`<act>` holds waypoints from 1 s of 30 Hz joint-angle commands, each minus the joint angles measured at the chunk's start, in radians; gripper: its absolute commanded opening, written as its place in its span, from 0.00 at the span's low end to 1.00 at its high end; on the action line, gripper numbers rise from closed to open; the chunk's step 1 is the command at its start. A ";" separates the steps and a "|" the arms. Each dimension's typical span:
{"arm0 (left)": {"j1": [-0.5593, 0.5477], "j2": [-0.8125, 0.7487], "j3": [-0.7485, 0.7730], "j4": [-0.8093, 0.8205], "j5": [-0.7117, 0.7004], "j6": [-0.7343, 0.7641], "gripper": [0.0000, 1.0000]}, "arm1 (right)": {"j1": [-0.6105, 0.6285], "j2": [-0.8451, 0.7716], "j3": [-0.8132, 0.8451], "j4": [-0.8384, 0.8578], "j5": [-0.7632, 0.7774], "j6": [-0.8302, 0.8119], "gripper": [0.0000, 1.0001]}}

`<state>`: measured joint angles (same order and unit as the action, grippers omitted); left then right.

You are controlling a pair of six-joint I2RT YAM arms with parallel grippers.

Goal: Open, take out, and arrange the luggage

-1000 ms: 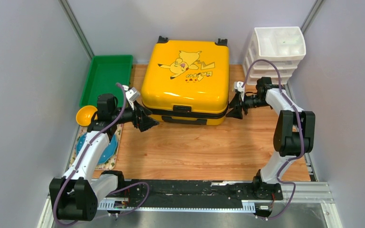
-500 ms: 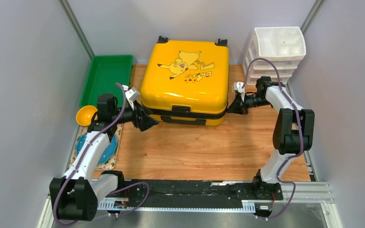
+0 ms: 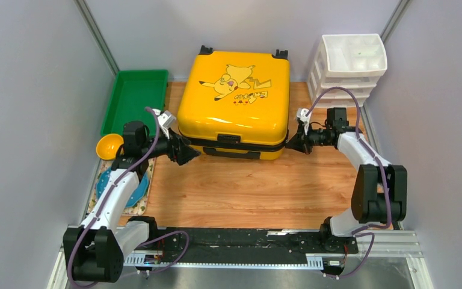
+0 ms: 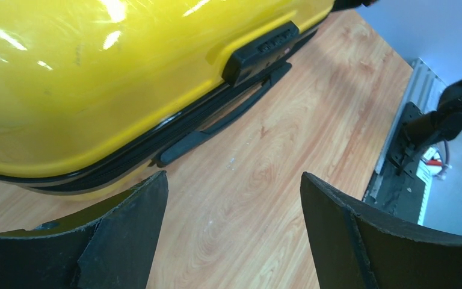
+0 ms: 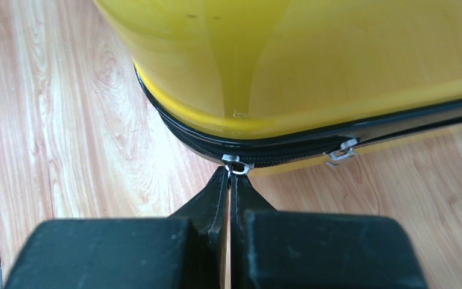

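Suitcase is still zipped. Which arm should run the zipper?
Right. The right arm has its jaws shut on the small silver zipper pull at the near right corner of the yellow hard-shell suitcase. The left arm has its jaws open beside the near left corner, holding nothing.

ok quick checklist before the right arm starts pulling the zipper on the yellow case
1. Right pincer shut on the zipper pull: ok, its tips meet at the metal tab.
2. Luggage lying flat, lid shut: ok.
3. Nothing resting on the lid: ok.
4. Left pincer open and empty by the near left corner: ok; whether it touches the shell, cannot tell.
5. Second slider out of the zipper's path: cannot tell.
6. Lock on the front edge released: cannot tell.
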<state>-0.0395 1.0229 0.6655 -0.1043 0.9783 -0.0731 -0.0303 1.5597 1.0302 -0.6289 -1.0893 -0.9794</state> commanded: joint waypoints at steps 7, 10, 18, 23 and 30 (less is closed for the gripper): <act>0.062 -0.029 0.034 0.182 -0.223 -0.186 0.90 | 0.142 -0.214 -0.179 0.369 0.218 0.551 0.00; 0.085 -0.021 0.069 0.192 -0.329 -0.201 0.91 | 0.147 -0.253 -0.203 0.362 0.258 0.590 0.00; 0.122 0.107 0.144 0.216 -0.362 -0.208 0.92 | 0.208 -0.392 -0.304 0.350 0.380 0.694 0.00; 0.124 0.199 0.137 0.319 -0.329 -0.283 0.91 | 0.312 -0.480 -0.348 0.362 0.511 0.786 0.00; 0.112 0.273 0.068 0.554 -0.149 -0.505 0.82 | 0.409 -0.513 -0.363 0.402 0.675 0.972 0.00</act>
<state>0.0792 1.2629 0.7734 0.2665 0.7288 -0.4320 0.3233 1.0893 0.6670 -0.2214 -0.4343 -0.1513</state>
